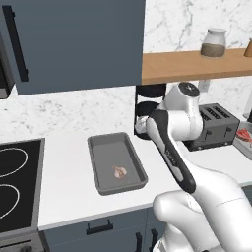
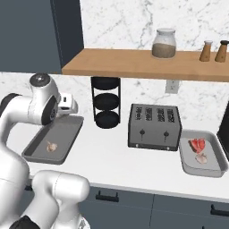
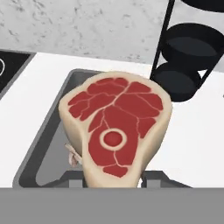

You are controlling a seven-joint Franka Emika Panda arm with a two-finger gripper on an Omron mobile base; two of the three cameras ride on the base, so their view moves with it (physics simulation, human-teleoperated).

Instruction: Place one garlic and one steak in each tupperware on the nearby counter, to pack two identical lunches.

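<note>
**Fig. — Steak held over left tray**

Hand view: pincer (image 3: pixel 114 177) closed on a steak (image 3: pixel 114 133), gripped at its lower edge, red face toward the camera, w/ cream fat rim all round. Behind it lies the left tupperware (image 3: pixel 52 144), grey, on the white tabletop (image 3: pixel 39 87); a bit of garlic (image 3: pixel 72 156) peeks out at the steak's left edge. Black tiered rack (image 3: pixel 183 65) stands upper right.

Left base view: left tupperware (image 1: pixel 117 162) sits beside the cooktop (image 1: pixel 15 182), one garlic (image 1: pixel 119 172) inside.

Right base view: right tupperware (image 2: pixel 214 156), just right of the toaster (image 2: pixel 154 126), holds a second steak (image 2: pixel 197 145) and a second garlic (image 2: pixel 201 158), side by side. Jar (image 2: pixel 164 43) on wooden shelf (image 2: pixel 134 62).
</note>
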